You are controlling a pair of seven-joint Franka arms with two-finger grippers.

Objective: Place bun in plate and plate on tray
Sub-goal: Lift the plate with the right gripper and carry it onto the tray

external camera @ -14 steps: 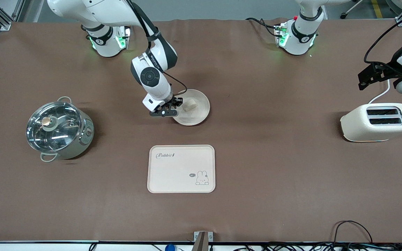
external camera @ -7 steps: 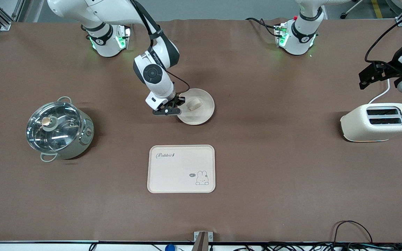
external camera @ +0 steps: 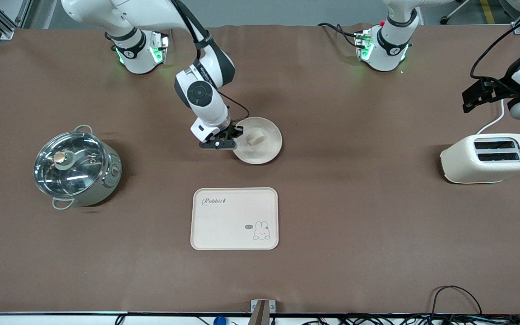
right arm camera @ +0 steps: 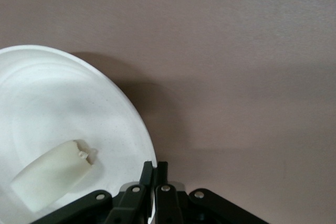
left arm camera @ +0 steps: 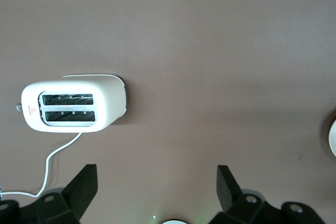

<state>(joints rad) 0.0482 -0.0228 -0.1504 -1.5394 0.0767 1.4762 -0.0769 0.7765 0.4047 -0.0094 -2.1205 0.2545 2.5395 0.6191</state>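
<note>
The round cream plate (external camera: 265, 152) is farther from the front camera than the tray (external camera: 224, 225), and the pale bun (external camera: 256, 137) lies in it. My right gripper (external camera: 234, 141) is shut on the plate's rim at the side toward the right arm's end. In the right wrist view the black fingers (right arm camera: 147, 174) pinch the rim of the plate (right arm camera: 63, 98), with the bun (right arm camera: 52, 174) close by inside. A dark shadow falls on the cloth beside the rim. My left gripper (external camera: 467, 101) waits open in the air over the toaster, its fingertips (left arm camera: 86, 177) wide apart with nothing between them.
A white toaster (external camera: 488, 158) with a cord stands at the left arm's end, seen also as the toaster (left arm camera: 76, 108) in the left wrist view. A steel pot with a glass lid (external camera: 77, 167) stands at the right arm's end. Brown cloth covers the table.
The right gripper closed on the plate's rim and has shifted the plate, with the bun in it, a little toward the left arm's end. The left arm has barely moved.
</note>
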